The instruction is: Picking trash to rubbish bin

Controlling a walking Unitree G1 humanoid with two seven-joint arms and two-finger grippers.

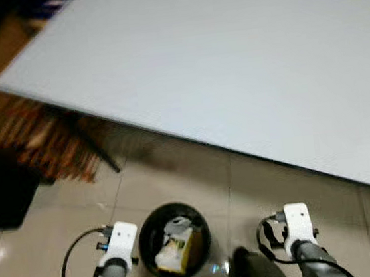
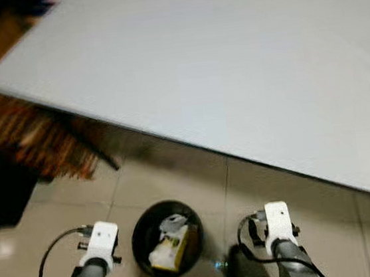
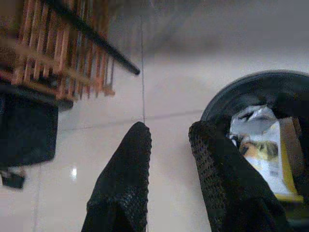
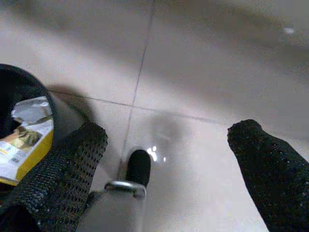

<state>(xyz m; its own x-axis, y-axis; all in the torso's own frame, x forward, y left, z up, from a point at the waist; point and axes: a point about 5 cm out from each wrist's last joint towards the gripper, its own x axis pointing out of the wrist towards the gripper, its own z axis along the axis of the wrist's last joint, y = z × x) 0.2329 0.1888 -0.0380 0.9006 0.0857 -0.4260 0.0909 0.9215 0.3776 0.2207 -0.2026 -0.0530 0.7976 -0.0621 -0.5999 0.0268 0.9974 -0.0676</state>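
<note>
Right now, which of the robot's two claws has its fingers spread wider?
The right claw: a broad stretch of floor tile shows between its fingers. The left claw, beside the bin, shows a narrower gap.

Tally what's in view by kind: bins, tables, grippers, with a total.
Bins: 1, black bin on the floor, trash inside
Tables: 1, white table
Grippers: 2, left gripper and right gripper, both open
Total: 4

Rubbish bin [image 1: 146,240] on the floor [image 1: 176,179] at 6 o'clock, trash [image 1: 174,247] inside it. Table [image 1: 229,60] beyond it, 12 o'clock. Left gripper [image 3: 169,145] at 9 of the bin, right gripper [image 4: 166,145] at 3. Slatted rack [image 1: 38,138] at 10 o'clock.
</note>
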